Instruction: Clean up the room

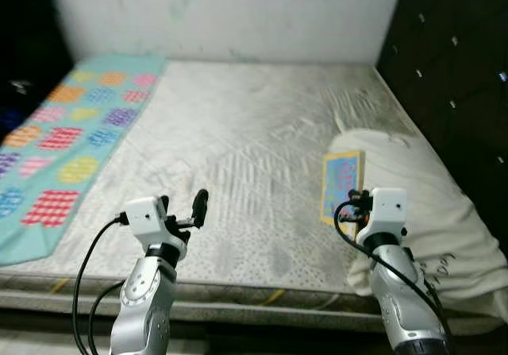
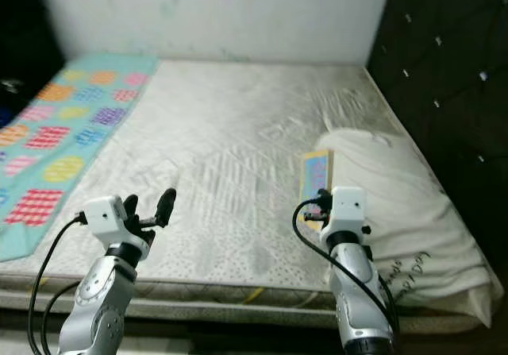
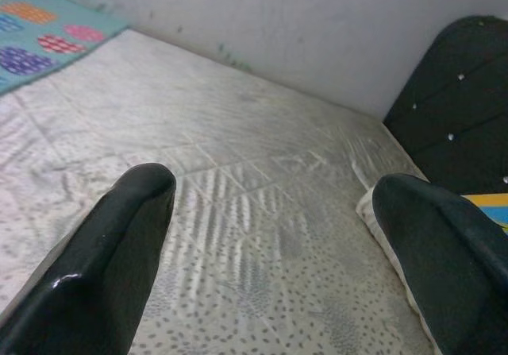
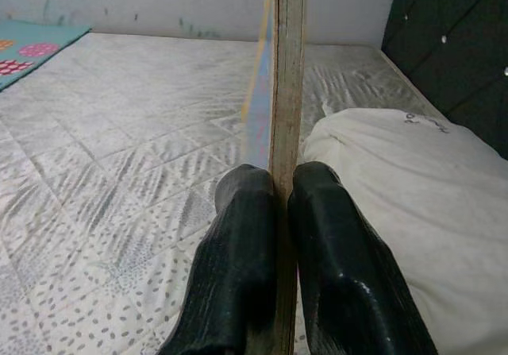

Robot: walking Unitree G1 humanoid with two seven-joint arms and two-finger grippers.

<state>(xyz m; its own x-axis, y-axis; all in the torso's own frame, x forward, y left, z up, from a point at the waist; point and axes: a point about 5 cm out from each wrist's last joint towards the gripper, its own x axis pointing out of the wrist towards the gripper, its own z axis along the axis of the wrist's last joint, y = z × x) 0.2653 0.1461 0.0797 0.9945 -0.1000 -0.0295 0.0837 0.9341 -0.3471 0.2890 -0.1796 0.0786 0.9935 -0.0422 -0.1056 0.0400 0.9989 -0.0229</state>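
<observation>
The right pincer (image 4: 274, 212) is clamped on a thin, stiff book (image 1: 343, 182) — light, held edge-on at its lower edge, lower right of frame above the bed (image 1: 238, 148) beside a pillow (image 1: 429, 204). The left pincer (image 3: 270, 228) gapes wide, empty.

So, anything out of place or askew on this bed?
The mattress is bare, with a patterned blanket lying flat along its left edge and a white pillow crumpled at the right. The right gripper pinches a thin colourful board upright on its edge.
</observation>
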